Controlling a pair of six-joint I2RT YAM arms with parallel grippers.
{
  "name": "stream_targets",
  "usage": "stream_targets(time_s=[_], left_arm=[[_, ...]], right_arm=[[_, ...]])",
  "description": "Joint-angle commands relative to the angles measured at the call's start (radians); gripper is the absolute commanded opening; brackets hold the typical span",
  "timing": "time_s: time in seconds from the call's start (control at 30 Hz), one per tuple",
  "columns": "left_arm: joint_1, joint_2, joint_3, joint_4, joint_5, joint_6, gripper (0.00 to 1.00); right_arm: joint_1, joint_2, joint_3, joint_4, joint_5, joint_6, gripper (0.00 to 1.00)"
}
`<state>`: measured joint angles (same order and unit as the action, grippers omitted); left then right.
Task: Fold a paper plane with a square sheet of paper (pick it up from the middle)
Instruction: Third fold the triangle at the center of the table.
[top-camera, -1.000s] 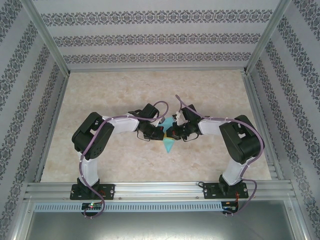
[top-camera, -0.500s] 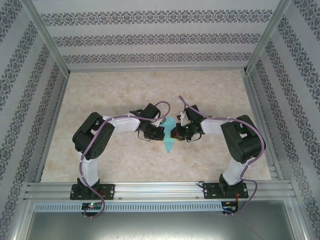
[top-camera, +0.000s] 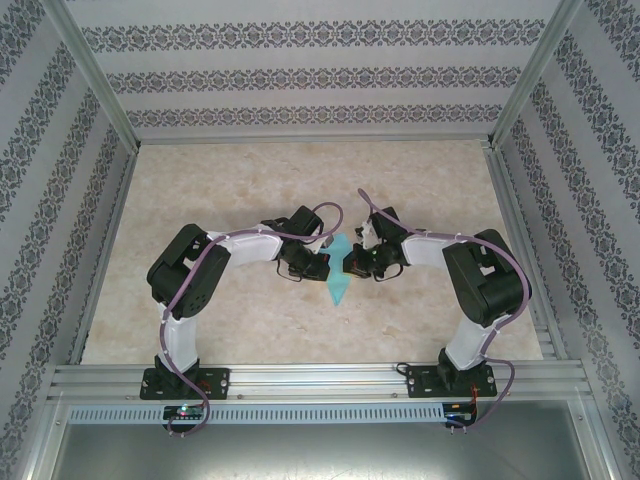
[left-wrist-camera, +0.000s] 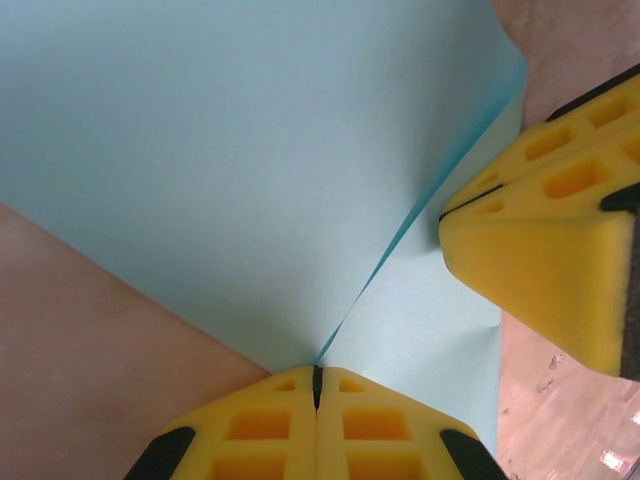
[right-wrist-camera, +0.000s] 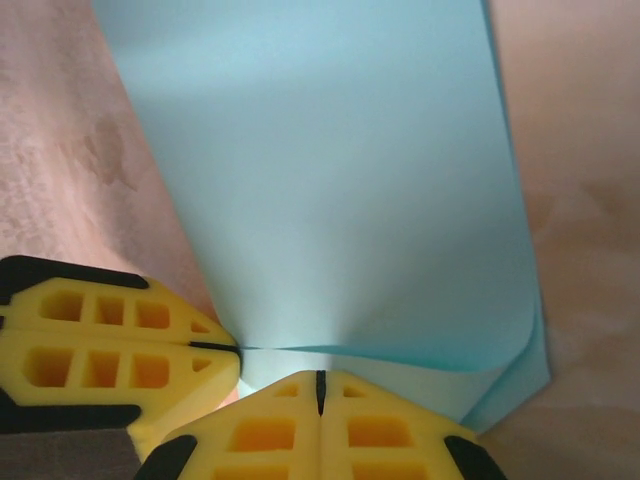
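Observation:
The square sheet of paper (top-camera: 337, 280) is light cyan and folded into layers. From above it narrows to a point toward the near side, at the middle of the table. My left gripper (top-camera: 325, 262) meets it from the left and my right gripper (top-camera: 349, 262) from the right. In the left wrist view my left gripper (left-wrist-camera: 317, 375) is shut, with the paper's (left-wrist-camera: 230, 170) dark fold edge running into its seam. The right fingers (left-wrist-camera: 545, 240) press the paper's right side. In the right wrist view my right gripper (right-wrist-camera: 320, 378) is shut at the lower layer of the paper (right-wrist-camera: 330, 180), beside the left fingers (right-wrist-camera: 110, 350).
The beige marbled tabletop (top-camera: 250, 190) lies open all round the arms. Aluminium frame rails (top-camera: 310, 375) run along the near edge and up both sides. Patterned walls (top-camera: 300, 80) close the back and the sides.
My right gripper has drawn slightly away from my left gripper, to the right. More of the cyan paper now shows between them.

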<state>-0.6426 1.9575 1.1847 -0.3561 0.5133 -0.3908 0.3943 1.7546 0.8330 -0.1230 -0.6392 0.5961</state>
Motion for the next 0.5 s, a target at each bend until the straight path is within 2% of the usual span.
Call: stream_targets(time_s=[0.0, 0.47], left_arm=[[-0.013, 0.111, -0.048, -0.070, -0.203, 0.038, 0.05], [-0.014, 0.112, -0.053, -0.080, -0.213, 0.046, 0.05]], right_arm=[[-0.012, 0.013, 0.034, 0.006, 0.022, -0.009, 0.00], [-0.061, 0.035, 0.014, -0.096, 0.181, -0.062, 0.00]])
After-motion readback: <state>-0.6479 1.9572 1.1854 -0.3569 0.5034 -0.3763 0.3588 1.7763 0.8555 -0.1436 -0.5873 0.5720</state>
